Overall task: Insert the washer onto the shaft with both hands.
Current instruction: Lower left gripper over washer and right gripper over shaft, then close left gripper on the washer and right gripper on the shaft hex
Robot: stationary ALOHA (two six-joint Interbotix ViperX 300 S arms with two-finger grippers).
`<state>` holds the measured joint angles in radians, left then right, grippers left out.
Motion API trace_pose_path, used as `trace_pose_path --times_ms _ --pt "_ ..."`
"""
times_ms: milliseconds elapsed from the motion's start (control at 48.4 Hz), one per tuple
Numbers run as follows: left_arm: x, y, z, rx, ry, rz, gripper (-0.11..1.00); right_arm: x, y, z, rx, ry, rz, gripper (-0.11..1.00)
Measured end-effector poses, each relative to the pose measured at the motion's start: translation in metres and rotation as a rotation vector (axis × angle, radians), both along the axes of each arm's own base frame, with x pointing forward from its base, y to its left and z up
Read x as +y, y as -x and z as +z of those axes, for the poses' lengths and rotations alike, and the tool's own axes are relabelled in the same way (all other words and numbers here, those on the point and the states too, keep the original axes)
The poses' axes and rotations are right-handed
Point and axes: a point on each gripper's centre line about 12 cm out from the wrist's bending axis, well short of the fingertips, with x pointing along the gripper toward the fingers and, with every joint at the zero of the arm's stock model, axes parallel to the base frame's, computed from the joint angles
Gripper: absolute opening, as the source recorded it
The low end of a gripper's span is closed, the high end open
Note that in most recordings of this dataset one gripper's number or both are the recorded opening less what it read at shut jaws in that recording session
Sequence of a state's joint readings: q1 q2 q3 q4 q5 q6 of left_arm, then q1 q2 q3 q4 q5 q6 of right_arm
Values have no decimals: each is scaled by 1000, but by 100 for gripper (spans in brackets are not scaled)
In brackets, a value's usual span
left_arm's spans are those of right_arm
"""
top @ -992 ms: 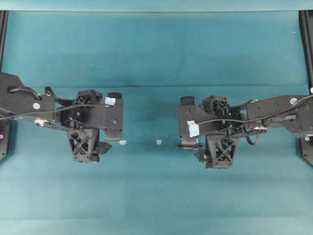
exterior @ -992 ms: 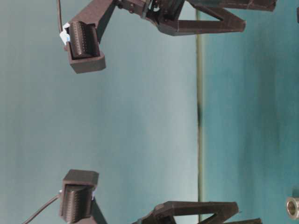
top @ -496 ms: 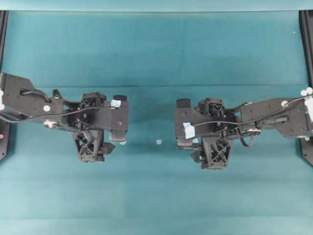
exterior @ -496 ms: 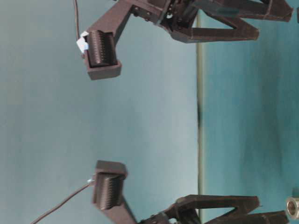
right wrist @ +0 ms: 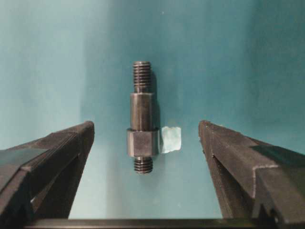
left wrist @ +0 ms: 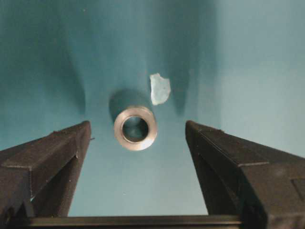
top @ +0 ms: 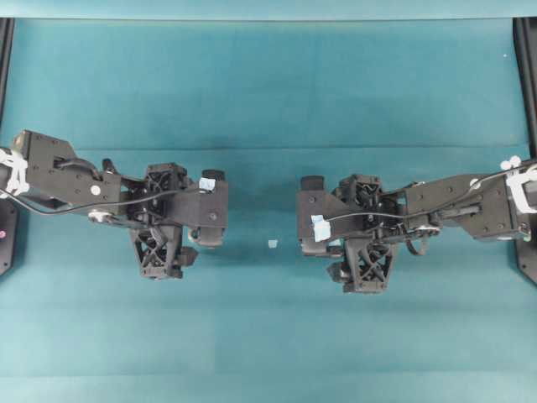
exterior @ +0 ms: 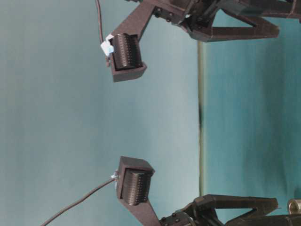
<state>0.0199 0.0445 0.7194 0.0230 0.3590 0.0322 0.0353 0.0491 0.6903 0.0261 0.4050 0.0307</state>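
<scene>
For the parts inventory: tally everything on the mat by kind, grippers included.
washer: 1
shaft: 1
tape scraps: at least 2; the views may overlap
grippers, left gripper and right gripper: 2
Total: at least 6

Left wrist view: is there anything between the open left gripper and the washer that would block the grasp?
Nothing visible blocks it. The washer lies free on the mat between the open fingers of the left gripper. A pale tape scrap lies just beyond the washer, not in the way.

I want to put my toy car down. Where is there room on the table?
The teal mat is bare above and below the arms. It is crowded mid-table: the tiny silvery ring and dark stepped rod lie under the black grippers.
</scene>
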Motion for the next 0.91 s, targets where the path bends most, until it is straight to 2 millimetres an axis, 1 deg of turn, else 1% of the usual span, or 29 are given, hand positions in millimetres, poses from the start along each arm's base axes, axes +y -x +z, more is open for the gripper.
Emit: trace_pose_path --times_ms 392,702,909 --pt "3 -1 -10 11 1 7 88 -1 1 -8 15 1 0 95" --pt "4 -1 -12 12 1 10 88 -1 0 -13 12 1 -2 95" --pt "4 -1 -12 12 -1 8 88 -1 0 -13 11 1 -2 95"
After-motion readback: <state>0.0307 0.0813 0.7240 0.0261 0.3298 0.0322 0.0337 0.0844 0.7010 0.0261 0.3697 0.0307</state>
